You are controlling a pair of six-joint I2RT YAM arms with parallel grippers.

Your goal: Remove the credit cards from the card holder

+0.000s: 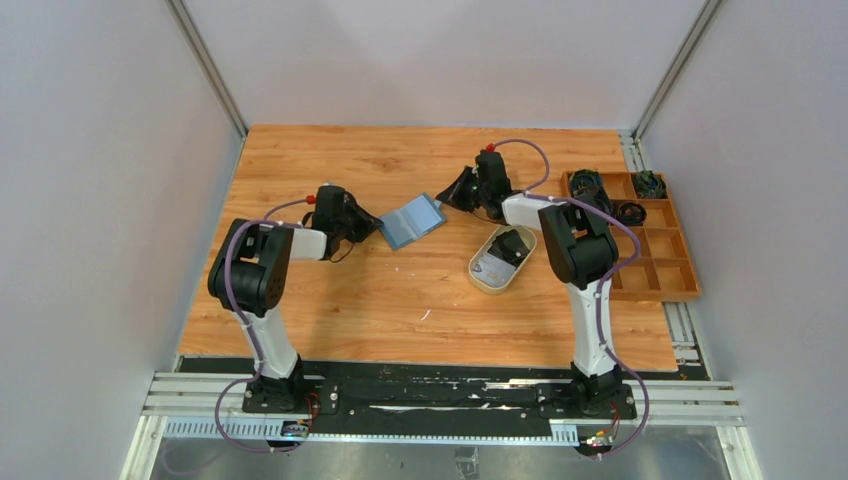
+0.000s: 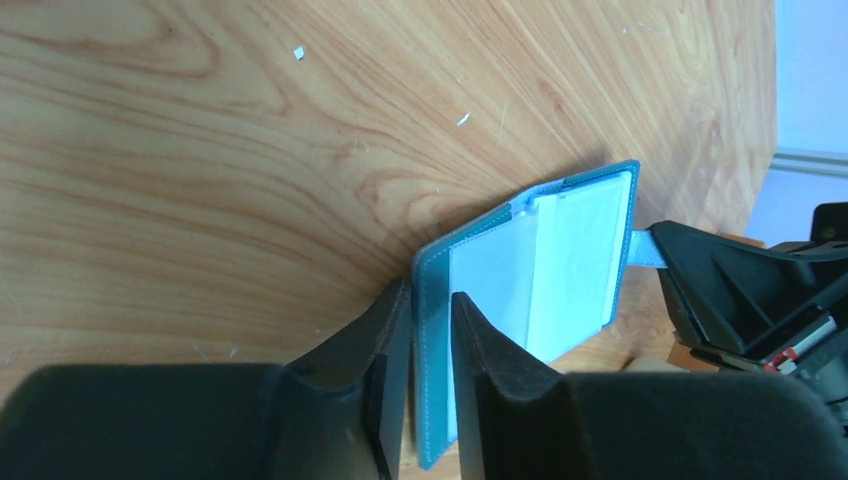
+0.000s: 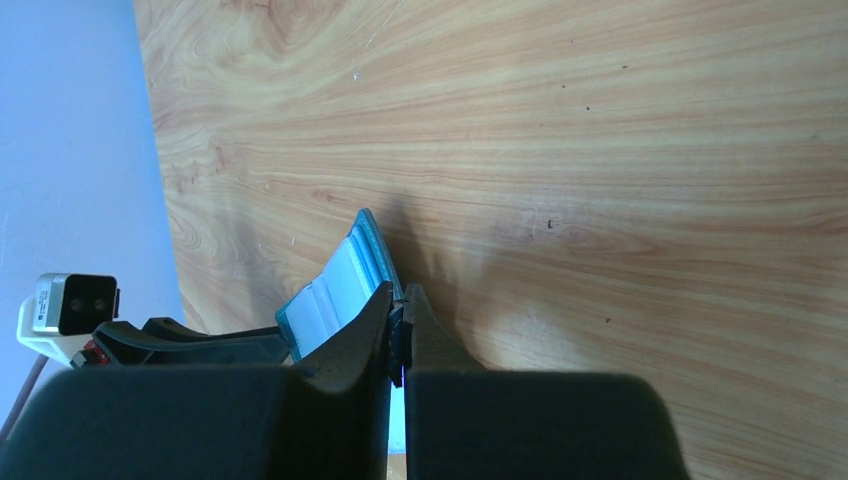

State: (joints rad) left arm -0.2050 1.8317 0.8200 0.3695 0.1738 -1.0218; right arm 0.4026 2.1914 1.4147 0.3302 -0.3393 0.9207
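- The wooden counter [image 1: 420, 300] carried everything; a divided wooden box [image 1: 672, 265] sat at its right edge, well apart from the work.
- A beige oval tray [image 1: 480, 282] lay just in front of the right arm, with a black card and a whitish one [image 1: 512, 245] lying in it.
- The card holder [image 1: 412, 222] was at mid-counter, spread open like a book between the two arms. Whether its lower edge touched the wood could not be told.
- The left end effector [image 2: 432, 340] was still slightly open around one teal cover, a pad on each side near the corner.
- The right end effector [image 3: 400, 335] was clamped tight on the little snap tab [image 2: 645, 250] at the opposite edge.
- Inside, a pale card [image 2: 575, 255] sat in a pocket. It was the smallest thing and the one to go for.
- The holder looked light and floppy, likely to fold or twist unless stretched from both sides. The tab seemed a thin, slip-prone hold.
- The credit cards looked stiff, thin and slick. A pinch on an exposed short edge, pulling straight along the pocket, seemed the best bet, while the other end effector kept hold of the cover.
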